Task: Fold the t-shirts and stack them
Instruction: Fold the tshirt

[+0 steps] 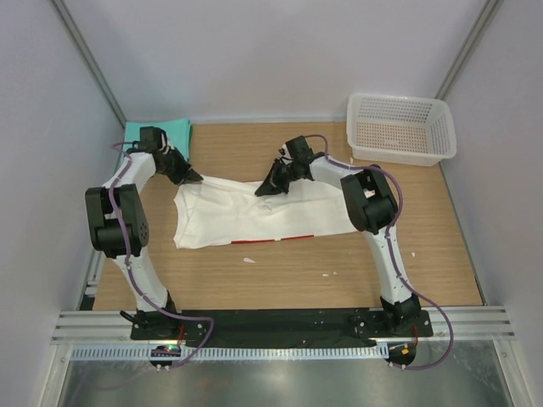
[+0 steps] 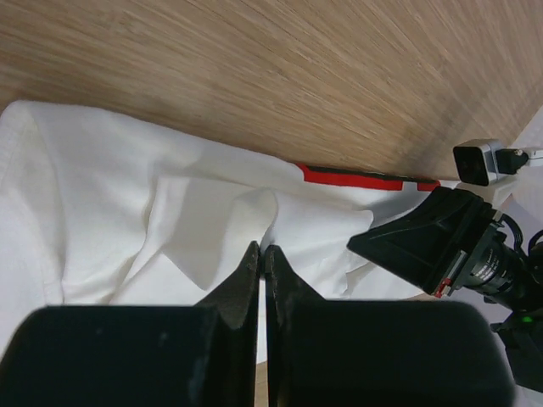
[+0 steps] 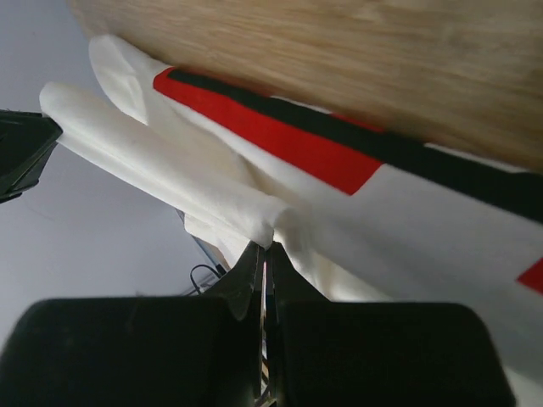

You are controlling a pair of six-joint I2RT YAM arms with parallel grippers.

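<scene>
— What has the left gripper (image 1: pixel 195 178) got?

— Its jaws are pressed together, with a fold of the white t-shirt (image 1: pixel 263 214) caught at the tips. In its own wrist view the cloth bunches up right against the fingertips (image 2: pixel 250 259) and spreads away in front of them and to their left.

— And the right gripper (image 1: pixel 261 190)?

— Closed tight as well, clamped on a rolled edge of the same shirt. The fabric rises to meet the tips and drapes away from them on both sides.

— So both are on one garment?

— Yes. The shirt's far edge runs between the two grippers, and the rest of it lies on the table (image 1: pixel 280 271) on the near side of them, towards the arm bases.

— Can you see the red print (image 3: pixel 280 140)?

— Beyond the right gripper's tips it shows as a red band with a dark strip alongside. I can't read any lettering. From above, only a thin red line shows at the shirt's near edge.

— Where is the teal t-shirt (image 1: pixel 161 131)?

— Behind the left gripper, at the far left corner of the table, partly hidden by that arm. Neither gripper touches it.

— Anything else?

— A white mesh basket (image 1: pixel 399 99) sits well off to the right of the right gripper, in the far right corner.
</scene>
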